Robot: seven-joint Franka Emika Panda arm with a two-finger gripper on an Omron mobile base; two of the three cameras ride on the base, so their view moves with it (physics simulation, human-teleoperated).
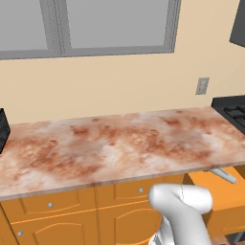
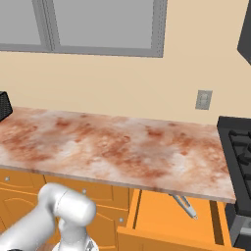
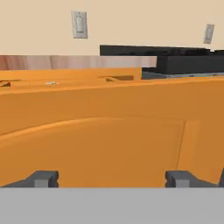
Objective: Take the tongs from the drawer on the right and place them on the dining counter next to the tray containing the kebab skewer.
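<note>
The drawer (image 1: 224, 194) (image 2: 164, 215) stands pulled out below the right end of the marbled wall worktop (image 1: 110, 143) (image 2: 108, 147). Inside it, near the back, lie the slim light-grey tongs (image 1: 223, 175) (image 2: 184, 205). My white arm drops in front of the orange cabinets, to the left of the drawer. In the hand view my gripper (image 3: 113, 179) is open, its two dark fingertips (image 3: 43, 178) wide apart with nothing between them. They face a broad orange cabinet front (image 3: 109, 140) close ahead, with the drawer's upper edges (image 3: 70, 81) beyond it.
A black stove (image 1: 233, 112) (image 2: 239, 147) adjoins the worktop on the right. A dark appliance (image 1: 2, 129) (image 2: 3, 105) sits at the worktop's left end. Closed drawers with small knobs (image 1: 50, 205) line the cabinets below. A wall outlet (image 1: 202, 86) (image 2: 203, 99) is behind.
</note>
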